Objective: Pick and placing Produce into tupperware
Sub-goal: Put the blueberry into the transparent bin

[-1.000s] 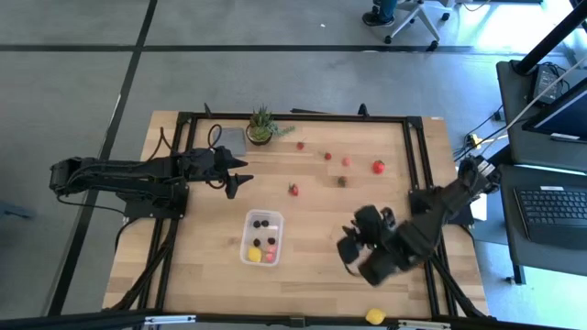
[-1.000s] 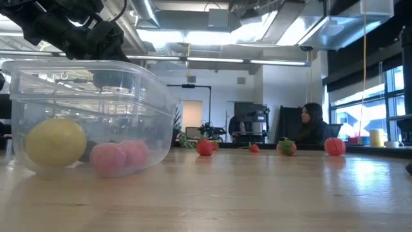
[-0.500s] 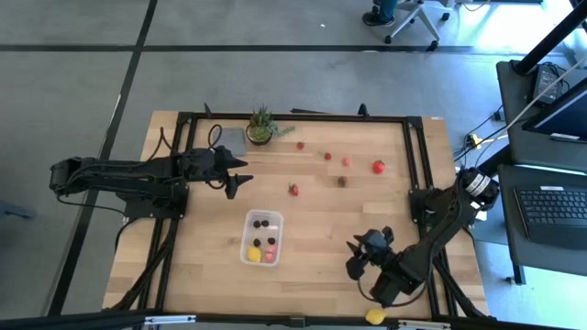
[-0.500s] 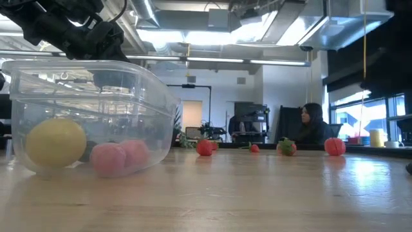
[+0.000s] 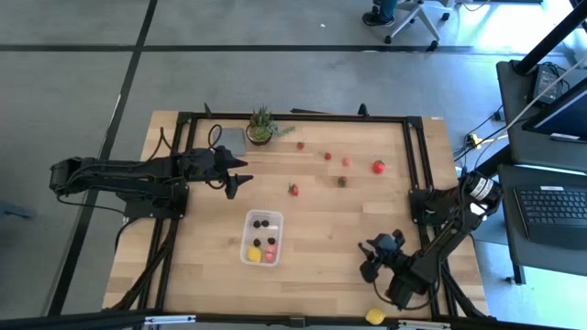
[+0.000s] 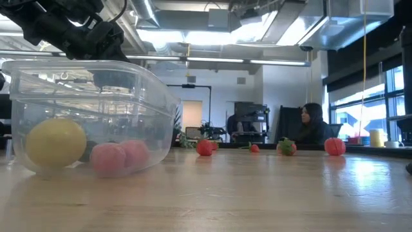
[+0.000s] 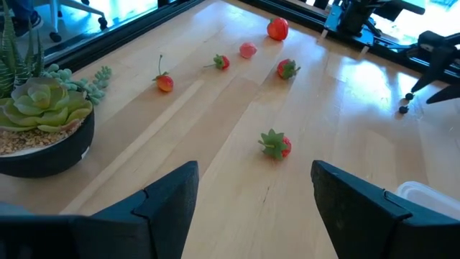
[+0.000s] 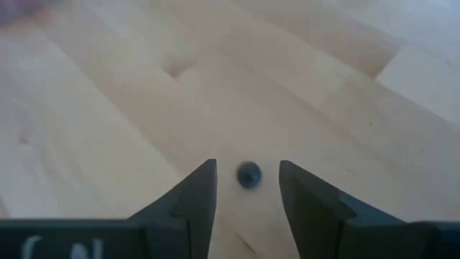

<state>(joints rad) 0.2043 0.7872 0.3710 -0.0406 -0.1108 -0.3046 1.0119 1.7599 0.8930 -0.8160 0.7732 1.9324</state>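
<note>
The clear tupperware (image 5: 262, 237) stands near the table's middle and fills the left of the low view (image 6: 90, 116). It holds a yellow lemon (image 6: 55, 143), pink pieces (image 6: 116, 156) and dark berries (image 5: 264, 223). My right gripper (image 5: 369, 263) is low over the near right of the table and open. A small dark berry (image 8: 249, 175) lies on the wood between its fingers, clear of both. My left gripper (image 5: 237, 183) waits open above the table's left, with nothing in it (image 7: 251, 194). Red strawberries (image 5: 293, 190) (image 5: 378, 167) lie loose farther back.
A potted green plant (image 5: 261, 126) and a flat grey square (image 5: 231, 139) stand at the far edge. More small red pieces (image 5: 326, 156) (image 5: 346, 161) (image 5: 341, 181) lie at the far right. A yellow piece (image 5: 374, 316) lies at the near edge. A person (image 6: 310, 125) sits in the room beyond.
My right gripper has swung toward the table's near right and sunk low to the wood. Its fingers now stand on either side of the dark berry. Nothing on the table has moved.
</note>
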